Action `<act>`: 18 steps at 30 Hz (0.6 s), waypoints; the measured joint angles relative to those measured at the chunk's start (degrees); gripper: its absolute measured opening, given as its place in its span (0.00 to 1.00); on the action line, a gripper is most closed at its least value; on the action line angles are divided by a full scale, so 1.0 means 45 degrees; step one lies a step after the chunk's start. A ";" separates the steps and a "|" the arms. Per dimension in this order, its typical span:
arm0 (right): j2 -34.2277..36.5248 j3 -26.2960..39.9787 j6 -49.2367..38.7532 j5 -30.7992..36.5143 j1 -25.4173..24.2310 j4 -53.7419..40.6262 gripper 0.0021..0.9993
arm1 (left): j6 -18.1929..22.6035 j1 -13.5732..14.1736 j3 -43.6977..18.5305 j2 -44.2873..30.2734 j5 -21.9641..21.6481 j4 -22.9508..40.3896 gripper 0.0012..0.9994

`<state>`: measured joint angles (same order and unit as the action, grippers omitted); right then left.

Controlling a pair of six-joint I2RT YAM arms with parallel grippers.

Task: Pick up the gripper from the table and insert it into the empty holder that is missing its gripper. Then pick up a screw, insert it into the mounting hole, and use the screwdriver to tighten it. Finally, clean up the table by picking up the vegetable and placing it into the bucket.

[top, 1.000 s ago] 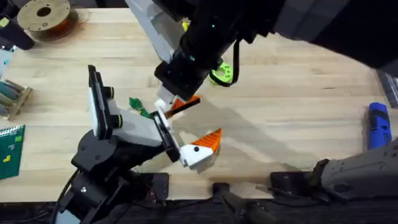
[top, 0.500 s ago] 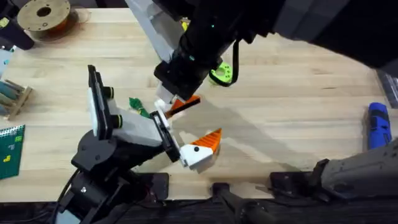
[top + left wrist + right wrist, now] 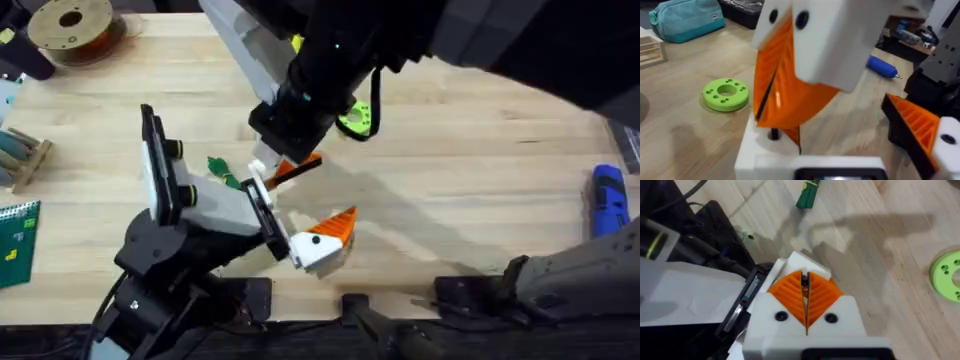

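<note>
Here my right gripper (image 3: pixel 283 168) is clamped on the orange gripper finger (image 3: pixel 297 168), held over the left gripper's (image 3: pixel 300 215) empty white holder (image 3: pixel 262 190) so it can seat. My left gripper stays spread, steadying. The vegetable (image 3: pixel 224 172) lies beside them toward the table's left edge, unbinned.

No legible text, labels, brands or numbers on any visible object.

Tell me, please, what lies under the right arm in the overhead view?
The lime-green ring pokes out beside the arm, and the vegetable lies left of its tool. The table directly beneath the arm is hidden.
</note>
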<state>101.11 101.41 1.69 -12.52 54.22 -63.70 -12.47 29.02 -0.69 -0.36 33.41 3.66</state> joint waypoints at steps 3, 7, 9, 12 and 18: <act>0.0036 0.0000 0.0000 -0.0059 0.0000 0.0002 0.00 | 0.0000 0.0000 0.0000 0.0000 0.0000 0.0000 0.99; 0.0046 0.0000 0.0000 -0.0099 0.0000 -0.0001 0.00 | 0.0000 0.0000 0.0000 0.0000 0.0000 0.0000 0.99; 0.0046 0.0000 0.0003 -0.0099 0.0000 -0.0001 0.01 | 0.0000 0.0000 0.0000 0.0000 0.0000 -0.0003 0.99; 0.0048 0.0000 0.0046 -0.0141 0.0000 -0.0006 0.30 | 0.0000 0.0000 0.0000 0.0000 0.0000 -0.0002 0.99; 0.0046 0.0000 0.0055 -0.0044 -0.0194 -0.0069 0.85 | 0.0000 -0.0002 0.0000 0.0000 -0.0008 0.0000 0.99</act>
<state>101.32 101.41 1.94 -12.72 53.34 -64.01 -12.47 29.01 -0.69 -0.36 33.37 3.66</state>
